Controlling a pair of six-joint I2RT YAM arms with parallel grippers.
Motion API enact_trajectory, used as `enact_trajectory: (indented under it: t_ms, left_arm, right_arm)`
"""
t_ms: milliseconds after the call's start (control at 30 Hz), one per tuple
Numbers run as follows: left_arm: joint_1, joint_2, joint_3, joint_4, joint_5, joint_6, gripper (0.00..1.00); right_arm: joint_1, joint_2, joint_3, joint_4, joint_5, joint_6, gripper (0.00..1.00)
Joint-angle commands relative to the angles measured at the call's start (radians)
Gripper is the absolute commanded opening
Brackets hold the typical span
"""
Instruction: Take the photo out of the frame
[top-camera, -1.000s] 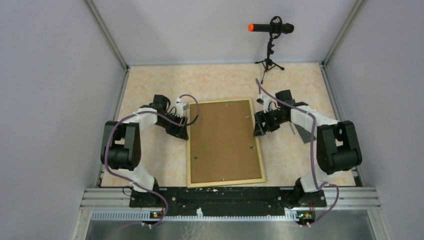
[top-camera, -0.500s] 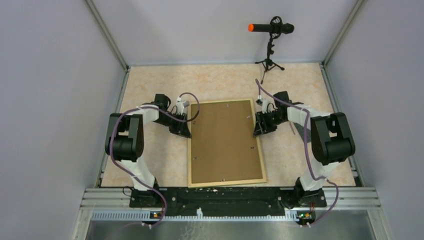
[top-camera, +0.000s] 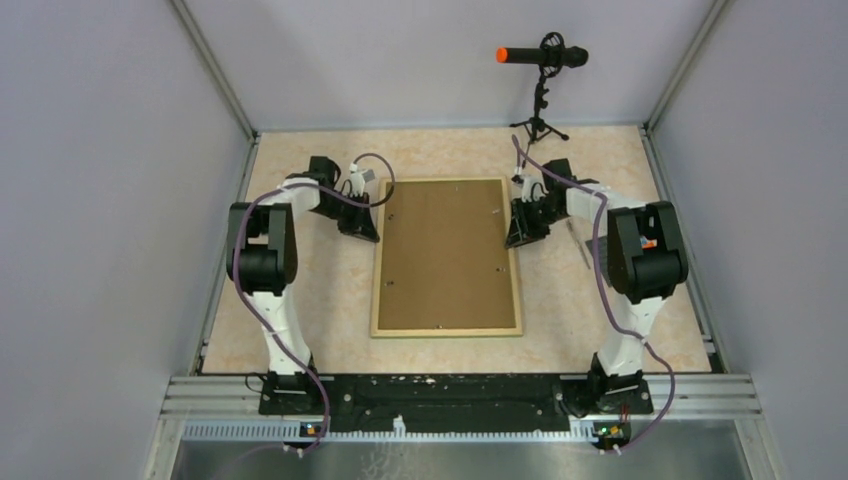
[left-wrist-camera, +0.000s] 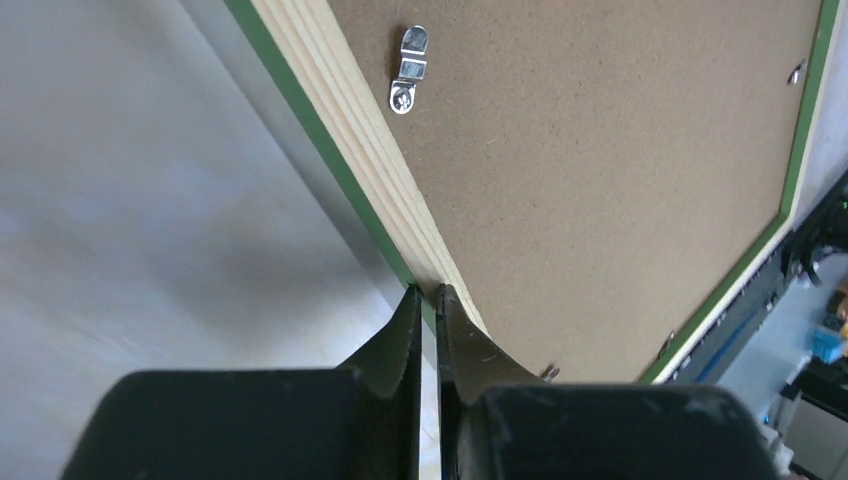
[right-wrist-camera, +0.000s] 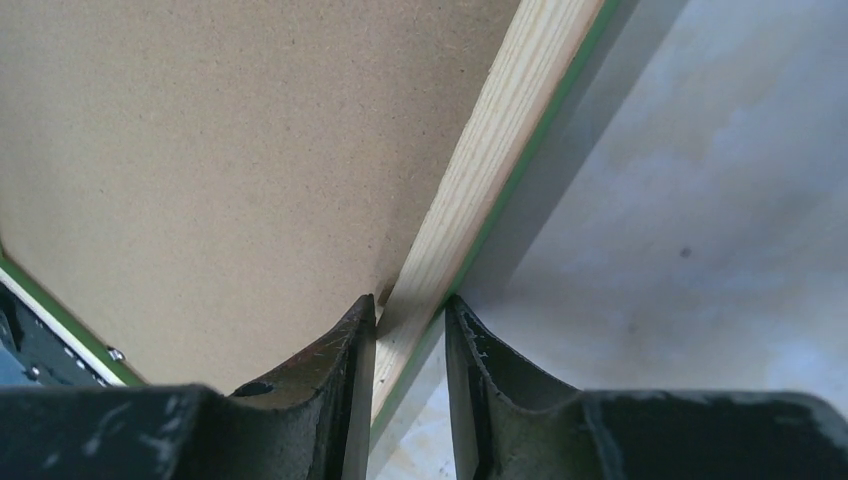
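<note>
The frame (top-camera: 445, 255) shows its brown fibreboard back with the light wood edge, in the middle of the table. My left gripper (top-camera: 370, 224) is shut against its left edge near the far corner. In the left wrist view (left-wrist-camera: 428, 292) the closed jaws press on the green and wood rim of the frame (left-wrist-camera: 600, 150). My right gripper (top-camera: 516, 230) is shut on the right edge. In the right wrist view (right-wrist-camera: 410, 305) the jaws straddle the wood rim of the frame (right-wrist-camera: 200, 130). The photo is hidden under the back board.
A metal turn clip (left-wrist-camera: 408, 68) sits on the back board near the left rim. A microphone on a small tripod (top-camera: 540, 62) stands at the far right. A thin dark tool (top-camera: 575, 240) lies right of the frame. Grey walls enclose the table.
Both grippers have moved the frame away from the near edge toward the far side, and it now lies squarer to the table. Both arms have stretched forward.
</note>
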Motion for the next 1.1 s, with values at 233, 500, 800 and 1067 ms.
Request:
enact_trajectory:
  t_ms: [233,500,800,1067]
  left_arm:
    - [-0.014,0.12,0.242,0.085,-0.017,0.006,0.18]
    - [-0.014,-0.145,0.205,-0.005,-0.087,0.121,0.78]
    - [-0.014,-0.551,0.082,0.085,-0.229,0.234,0.99]
    - [-0.028,-0.843,-0.164,0.152,-0.103,0.284,0.99]
  right_arm:
    - [-0.036,0.105,0.229,0.021,-0.032,0.01,0.46]
    - [-0.055,-0.176,0.247,-0.086,-0.036,-0.09,0.78]
    - [-0.05,-0.555,0.201,-0.056,0.039,-0.202,0.86]
    - [-0.05,-0.692,0.019,-0.007,0.027,-0.128,0.98]
